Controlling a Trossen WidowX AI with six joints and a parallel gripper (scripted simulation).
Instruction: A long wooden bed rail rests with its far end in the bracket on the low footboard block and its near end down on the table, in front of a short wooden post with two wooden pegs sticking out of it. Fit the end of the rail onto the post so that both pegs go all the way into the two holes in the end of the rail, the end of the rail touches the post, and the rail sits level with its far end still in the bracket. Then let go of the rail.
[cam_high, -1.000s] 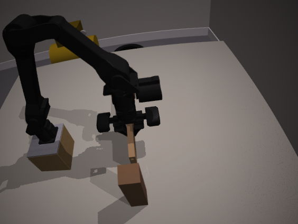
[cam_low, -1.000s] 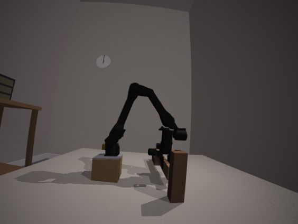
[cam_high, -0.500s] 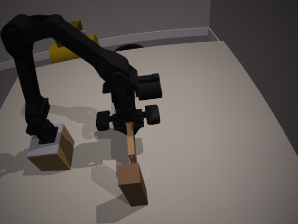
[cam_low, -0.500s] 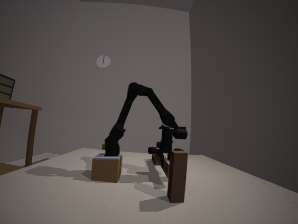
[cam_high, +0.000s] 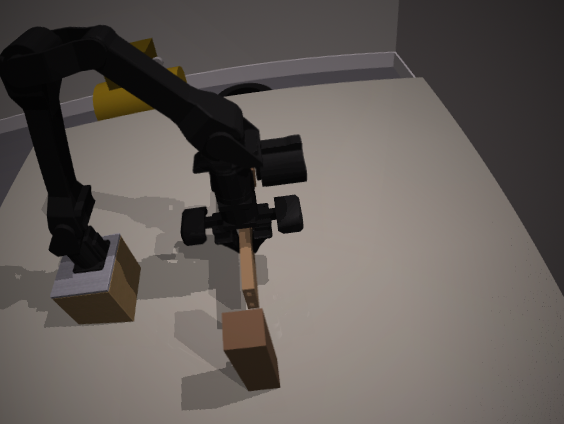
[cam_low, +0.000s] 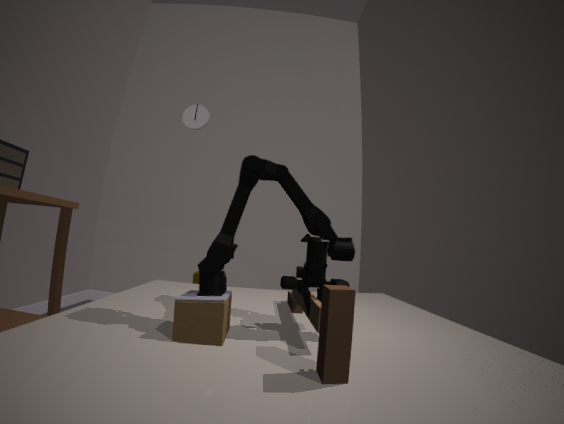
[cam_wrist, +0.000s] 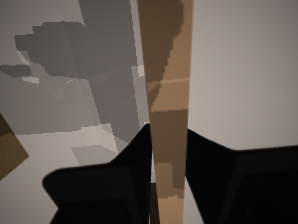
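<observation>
My gripper (cam_high: 246, 246) (cam_low: 313, 303) (cam_wrist: 159, 126) is shut on the wooden rail (cam_high: 246, 265) (cam_low: 315, 312) (cam_wrist: 170, 95), one finger on each side, above the table. The rail's near end, with two holes in its face, is raised just behind the wooden post (cam_high: 243, 327) (cam_low: 336, 335). That end face shows in the top view, apart from the post. The pegs are hidden behind the post. The footboard block (cam_low: 294, 302) is at the back; its bracket and the rail's far end are hidden by the arm. I cannot tell whether the rail is level or still in the bracket.
The arm's base stands on a wooden box (cam_high: 95, 307) (cam_low: 199, 320) (cam_wrist: 11, 150) left of the rail. The arm arches from it over to the gripper. Shadows cross the table (cam_high: 400, 250) (cam_low: 150, 380) left of the rail. A yellow object (cam_high: 125, 100) lies beyond the table's back edge.
</observation>
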